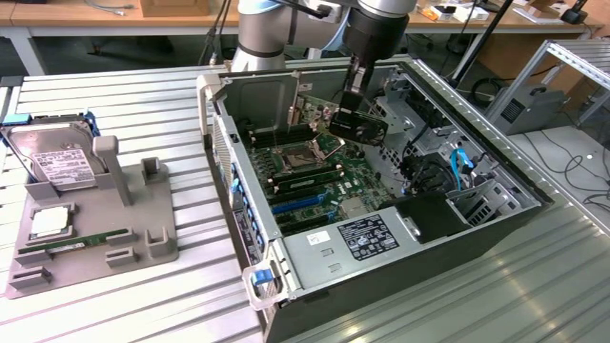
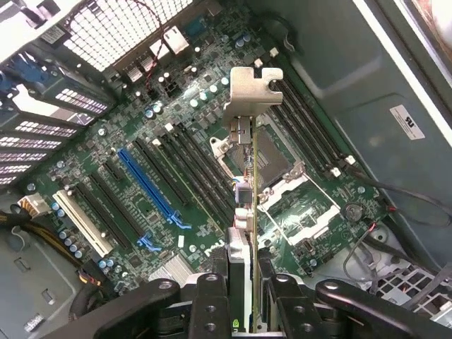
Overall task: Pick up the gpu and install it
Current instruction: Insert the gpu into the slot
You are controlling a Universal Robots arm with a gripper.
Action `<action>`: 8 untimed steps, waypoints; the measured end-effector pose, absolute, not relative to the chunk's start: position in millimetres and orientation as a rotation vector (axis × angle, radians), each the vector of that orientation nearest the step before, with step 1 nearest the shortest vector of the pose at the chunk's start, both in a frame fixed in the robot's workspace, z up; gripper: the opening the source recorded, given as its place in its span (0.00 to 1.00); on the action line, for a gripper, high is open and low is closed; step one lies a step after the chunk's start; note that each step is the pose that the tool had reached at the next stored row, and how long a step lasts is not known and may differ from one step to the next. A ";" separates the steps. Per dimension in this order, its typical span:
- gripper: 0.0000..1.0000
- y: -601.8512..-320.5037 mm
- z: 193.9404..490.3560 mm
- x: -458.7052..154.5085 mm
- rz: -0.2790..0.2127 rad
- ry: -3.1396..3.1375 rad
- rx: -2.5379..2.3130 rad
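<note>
The gripper (image 1: 351, 98) is clamped on the gpu (image 1: 358, 127), one finger pressed on each flat face. It holds the card on edge, inside the open computer case (image 1: 496, 153) and clear above the motherboard (image 1: 324, 182).

In the wrist view the gpu (image 2: 251, 176) runs straight out from the gripper (image 2: 247, 289) as a thin line. Its silver bracket (image 2: 252, 88) is at the end farthest from the fingers (image 2: 212, 300). Pinching the faces probably leaves the board's lower edge free to meet a slot, and the bracket points toward the perforated rear wall, where it would seat.

Directly beneath the held card is the CPU socket (image 2: 286, 194). The long expansion slots, among them the blue slot (image 2: 145, 185), lie off to one side of the gripper, so the card is not lined up over them and not yet seated. Well away from the gripper, outside the case, a hard drive (image 1: 57, 161) rests in a grey fixture (image 1: 91, 246).
</note>
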State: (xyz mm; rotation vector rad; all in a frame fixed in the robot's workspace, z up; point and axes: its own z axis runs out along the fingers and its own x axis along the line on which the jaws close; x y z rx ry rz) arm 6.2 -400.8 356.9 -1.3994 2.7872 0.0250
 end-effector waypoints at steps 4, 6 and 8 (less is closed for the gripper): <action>0.27 -400.8 356.9 6.3 0.025 2.777 -1.419; 0.27 -400.8 356.9 6.3 0.026 2.763 -1.447; 0.27 -400.8 356.9 6.3 0.026 2.747 -1.478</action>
